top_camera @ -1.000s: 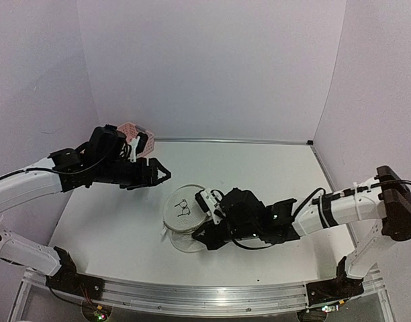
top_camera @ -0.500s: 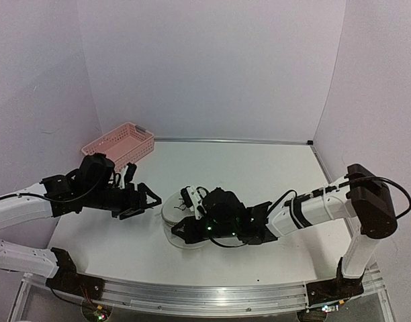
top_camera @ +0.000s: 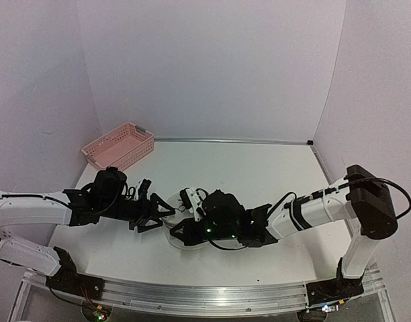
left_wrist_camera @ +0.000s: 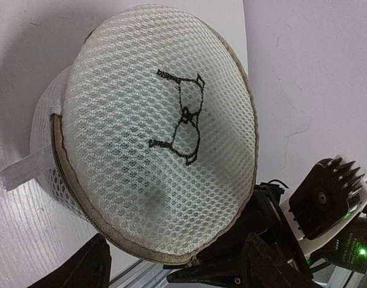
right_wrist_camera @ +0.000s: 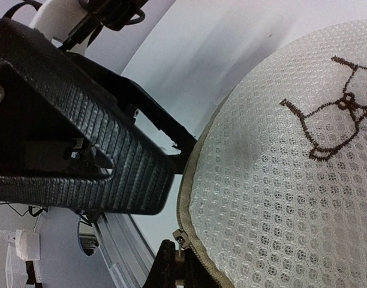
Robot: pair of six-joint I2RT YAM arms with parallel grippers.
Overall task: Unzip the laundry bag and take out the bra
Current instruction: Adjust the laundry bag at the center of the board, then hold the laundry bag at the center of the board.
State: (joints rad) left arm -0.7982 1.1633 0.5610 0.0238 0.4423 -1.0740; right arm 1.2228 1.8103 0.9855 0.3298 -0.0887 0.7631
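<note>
Near the front edge of the worktop point(top_camera: 259, 174), left of centre, the laundry bag point(left_wrist_camera: 153, 156) lies between the two arms. From above it is mostly covered by the right wrist, and only slivers of white mesh show around it.

The left end effector point(top_camera: 160, 218) reaches in from the left with its jaws spread wide. In the left wrist view its two dark fingers point(left_wrist_camera: 81, 270) stand either side of the bag's near rim. Whether they touch the mesh cannot be told.

The bag's domed mesh top faces that camera, with the black glasses-like logo point(left_wrist_camera: 184, 117) on it. The tan zip rim point(left_wrist_camera: 81, 204) runs around the edge and a white tab point(left_wrist_camera: 24, 171) sticks out on one side. What is inside the mesh cannot be made out.

The right end effector point(top_camera: 180, 233) comes in from the right, low against the bag, jaws together. In the right wrist view the left end effector's ribbed finger point(right_wrist_camera: 81, 162) sits just beside the rim, and the small metal zip pull point(right_wrist_camera: 180, 237) is right at a dark tip. Whether the pull is pinched cannot be told.

A pink basket point(top_camera: 118, 144) stands well apart at the far left corner
</note>
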